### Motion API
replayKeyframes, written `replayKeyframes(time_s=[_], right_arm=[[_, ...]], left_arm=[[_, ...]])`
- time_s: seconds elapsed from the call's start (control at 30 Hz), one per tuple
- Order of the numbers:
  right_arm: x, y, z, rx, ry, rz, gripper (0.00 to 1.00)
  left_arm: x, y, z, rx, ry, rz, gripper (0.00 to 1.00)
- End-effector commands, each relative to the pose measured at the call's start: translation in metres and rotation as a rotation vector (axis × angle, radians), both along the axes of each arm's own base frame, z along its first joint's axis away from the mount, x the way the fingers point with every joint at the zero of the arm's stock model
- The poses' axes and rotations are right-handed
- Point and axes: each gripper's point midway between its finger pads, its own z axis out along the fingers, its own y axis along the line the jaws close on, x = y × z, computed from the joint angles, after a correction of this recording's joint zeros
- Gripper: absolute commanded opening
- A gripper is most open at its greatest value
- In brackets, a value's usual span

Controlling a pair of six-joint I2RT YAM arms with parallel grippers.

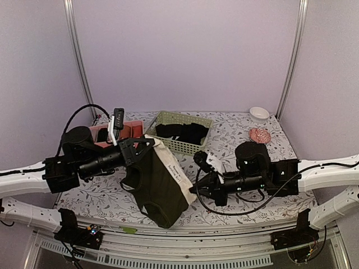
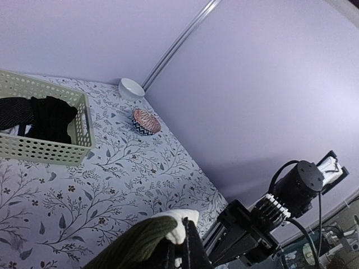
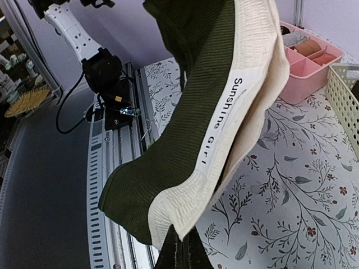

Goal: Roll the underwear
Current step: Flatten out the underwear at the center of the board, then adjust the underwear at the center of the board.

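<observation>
The underwear (image 1: 157,182) is a dark ribbed garment with a cream waistband, stretched in the air between both grippers above the table's front. My left gripper (image 1: 147,142) is shut on its upper waistband corner; in the left wrist view the cream edge (image 2: 178,221) sits pinched between the fingertips (image 2: 190,249). My right gripper (image 1: 197,190) is shut on the other waistband corner; the right wrist view shows the underwear (image 3: 185,112) hanging from the pinch at the bottom edge (image 3: 182,246). The leg part hangs down over the front edge.
A green mesh basket (image 1: 168,119) holding black garments stands at the back middle. A pink compartment tray (image 1: 133,128) with small bundles is at the back left. A white bowl (image 1: 259,114) and a patterned dish (image 1: 259,135) sit at the back right.
</observation>
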Motion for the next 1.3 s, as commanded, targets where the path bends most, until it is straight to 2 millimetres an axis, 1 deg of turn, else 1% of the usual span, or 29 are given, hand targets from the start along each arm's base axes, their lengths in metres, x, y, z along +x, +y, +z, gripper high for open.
replayKeyframes(time_s=[0.0,0.03,0.07,0.1,0.13,0.17,0.2,0.23,0.27,0.3,0.33,0.37,0.43,0.47,0.5,0.53,0.57,0.6,0.63,0.67,0.73,0.8,0.83,0.9,0.97,1.07,1.17,1.27], right_arm=[[0.047,-0.042,-0.04,-0.05,0.227,-0.174,0.0],[0.059,-0.054,-0.056,-0.071,0.291,-0.226,0.0],[0.076,-0.069,-0.072,-0.094,0.344,-0.294,0.0],[0.085,-0.078,-0.085,-0.109,0.398,-0.339,0.0],[0.094,-0.084,-0.095,-0.124,0.446,-0.378,0.0],[0.105,-0.091,-0.105,-0.143,0.475,-0.429,0.09],[0.116,-0.099,-0.114,-0.165,0.501,-0.489,0.3],[0.128,-0.109,-0.124,-0.188,0.521,-0.551,0.41],[0.139,-0.118,-0.125,-0.183,0.534,-0.61,0.48],[0.15,-0.128,-0.122,-0.168,0.532,-0.662,0.53],[0.159,-0.138,-0.117,-0.151,0.521,-0.71,0.54],[0.167,-0.146,-0.111,-0.132,0.501,-0.756,0.54],[0.175,-0.153,-0.099,-0.109,0.454,-0.798,0.55],[0.176,-0.151,-0.093,-0.1,0.432,-0.777,0.55],[0.176,-0.147,-0.09,-0.095,0.425,-0.751,0.54],[0.173,-0.14,-0.089,-0.089,0.427,-0.707,0.51],[0.167,-0.13,-0.087,-0.078,0.439,-0.631,0.49],[0.165,-0.123,-0.088,-0.077,0.45,-0.594,0.46],[0.162,-0.116,-0.092,-0.082,0.47,-0.555,0.43],[0.159,-0.108,-0.095,-0.087,0.484,-0.52,0.41],[0.155,-0.094,-0.101,-0.109,0.484,-0.465,0.39],[0.151,-0.081,-0.108,-0.125,0.482,-0.412,0.38],[0.15,-0.075,-0.113,-0.136,0.483,-0.396,0.37],[0.146,-0.063,-0.124,-0.159,0.496,-0.35,0.36],[0.143,-0.058,-0.14,-0.189,0.515,-0.332,0.35],[0.138,-0.053,-0.157,-0.221,0.54,-0.312,0.33],[0.133,-0.057,-0.173,-0.25,0.574,-0.317,0.33],[0.116,-0.064,-0.189,-0.279,0.629,-0.312,0.32]], left_arm=[[0.055,-0.02,-0.032,0.161,0.064,0.067,0.0],[0.071,-0.028,-0.043,0.187,0.088,0.066,0.0],[0.085,-0.037,-0.052,0.208,0.099,0.048,0.07],[0.1,-0.047,-0.061,0.231,0.104,0.031,0.16],[0.117,-0.059,-0.058,0.24,0.105,0.011,0.26],[0.133,-0.066,-0.073,0.294,0.119,-0.009,0.48],[0.15,-0.073,-0.084,0.346,0.14,-0.006,0.7],[0.165,-0.075,-0.093,0.407,0.161,0.01,0.79],[0.175,-0.078,-0.099,0.459,0.164,0.014,0.83],[0.182,-0.077,-0.101,0.501,0.154,0.04,0.94],[0.187,-0.072,-0.099,0.521,0.142,0.07,0.96],[0.188,-0.067,-0.095,0.525,0.126,0.085,0.96],[0.179,-0.059,-0.081,0.489,0.077,0.086,0.96],[0.17,-0.052,-0.078,0.473,0.057,0.079,0.96],[0.162,-0.05,-0.077,0.462,0.034,0.056,0.96],[0.153,-0.046,-0.079,0.463,0.026,0.036,0.96],[0.145,-0.043,-0.084,0.468,0.028,0.009,0.96],[0.135,-0.042,-0.092,0.473,0.038,-0.022,0.96],[0.127,-0.04,-0.101,0.475,0.058,-0.048,0.96],[0.117,-0.039,-0.11,0.477,0.083,-0.076,0.96],[0.101,-0.035,-0.127,0.483,0.122,-0.106,0.96],[0.089,-0.029,-0.141,0.493,0.153,-0.109,0.96],[0.084,-0.027,-0.147,0.492,0.169,-0.11,0.96],[0.077,-0.022,-0.152,0.479,0.185,-0.11,0.96],[0.073,-0.018,-0.153,0.47,0.19,-0.111,0.96],[0.072,-0.016,-0.154,0.479,0.194,-0.106,0.96],[0.073,-0.016,-0.156,0.495,0.196,-0.108,0.96],[0.075,-0.016,-0.157,0.511,0.194,-0.106,0.96]])
